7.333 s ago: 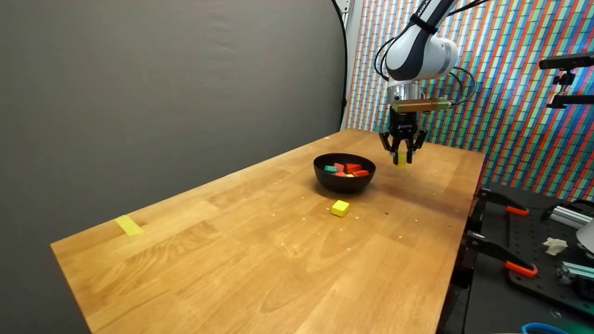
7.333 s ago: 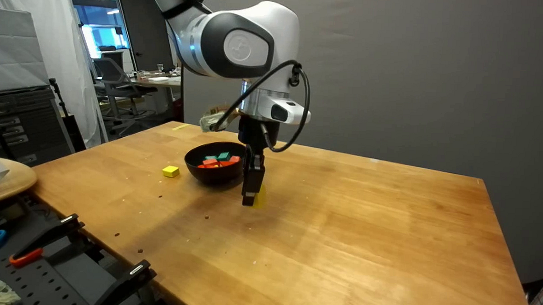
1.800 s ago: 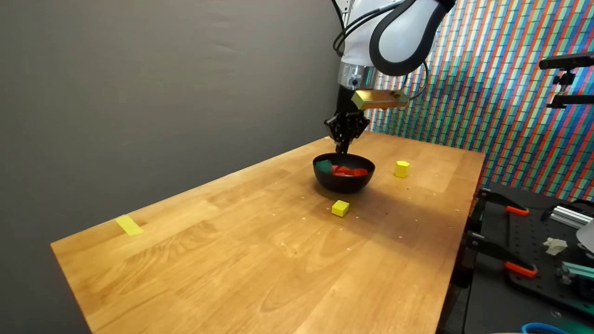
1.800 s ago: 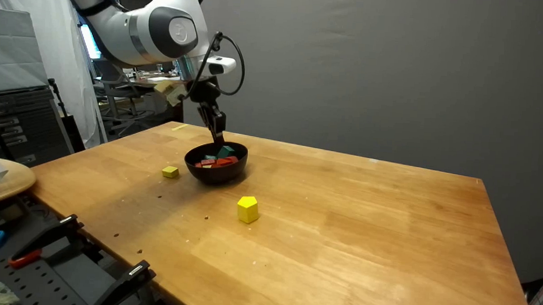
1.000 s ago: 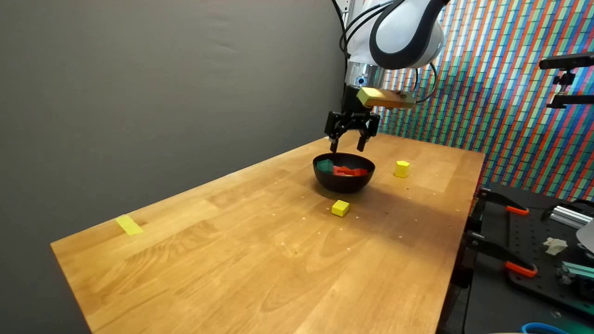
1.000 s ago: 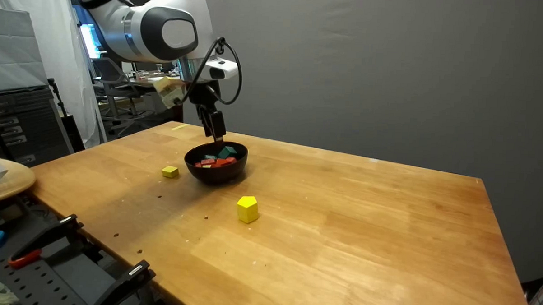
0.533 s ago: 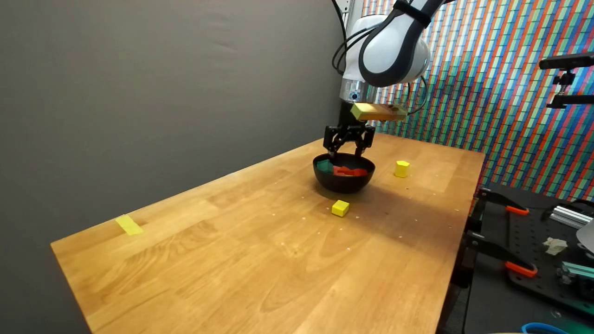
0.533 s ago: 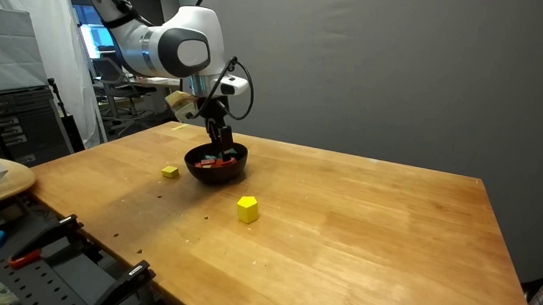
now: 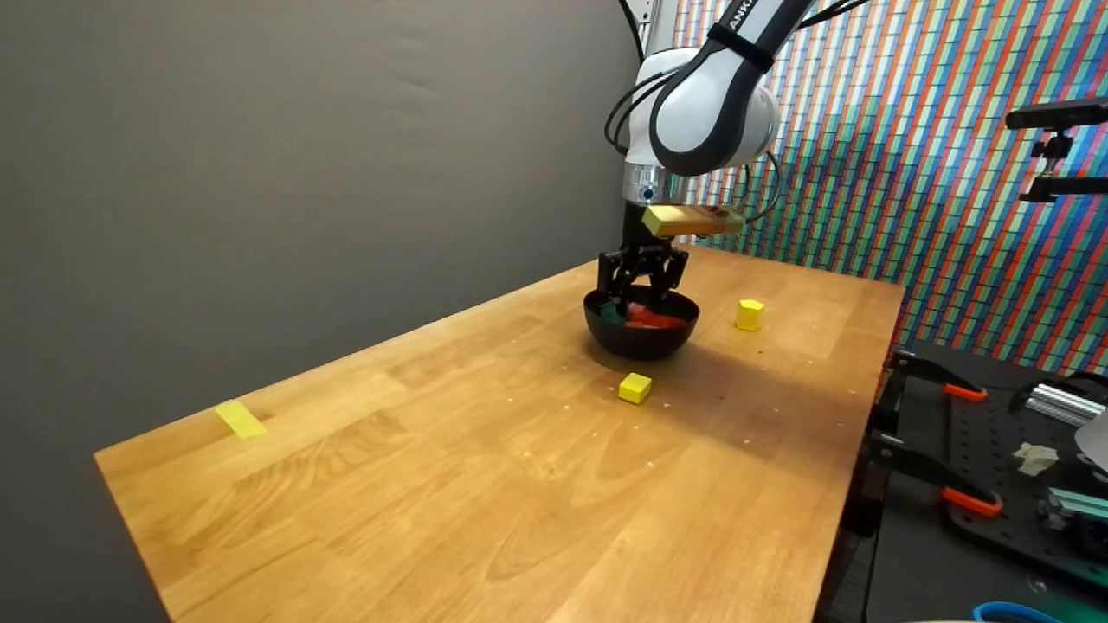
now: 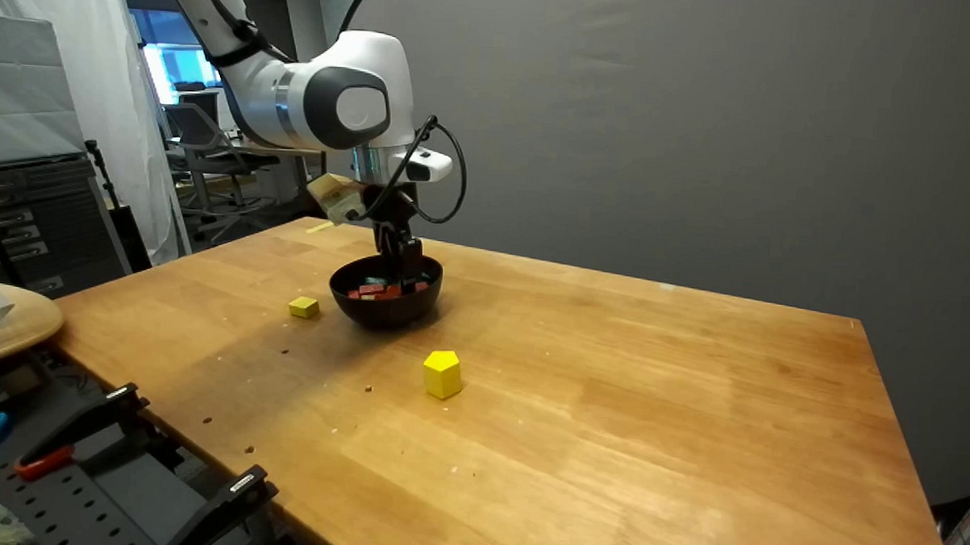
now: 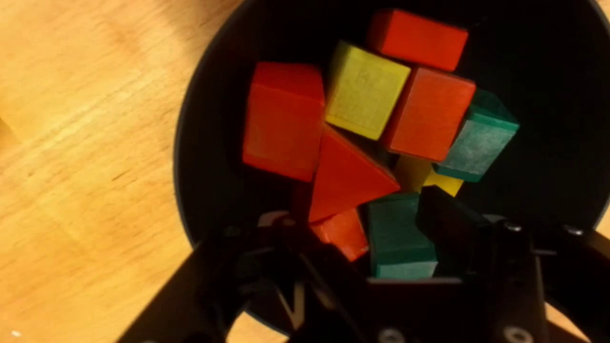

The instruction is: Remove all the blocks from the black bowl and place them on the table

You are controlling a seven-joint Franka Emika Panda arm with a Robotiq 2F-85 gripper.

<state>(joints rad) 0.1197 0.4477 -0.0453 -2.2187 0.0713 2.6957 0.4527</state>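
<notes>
Pincer (image 11: 357,209) spread, I am holding its fingers (image 11: 450,216) down inside the black bowl (image 9: 642,344), a green block (image 11: 402,238) lying between them in the wrist view; whether either is touching it, I am not able to make out. Beside that block, a small red block (image 11: 342,232) is showing partly behind one finger, and a red triangular block (image 11: 349,176) is lying next to both. Across the bowl, a larger red block (image 11: 285,126), a yellow block (image 11: 369,90), an orange-red block (image 11: 432,113) and a second green block (image 11: 481,143) are sitting close together, a half-hidden yellow block (image 11: 447,182) is peeking out, and another red block (image 11: 421,40) is lying just beyond. Out on the wood-grain surface (image 9: 450,502), a boxy yellow block (image 9: 634,389) is standing just beside the bowl and a five-sided yellow block (image 10: 443,376) near another side of it. Well apart, a strip of yellow tape (image 9: 241,419) is lying near an edge.
</notes>
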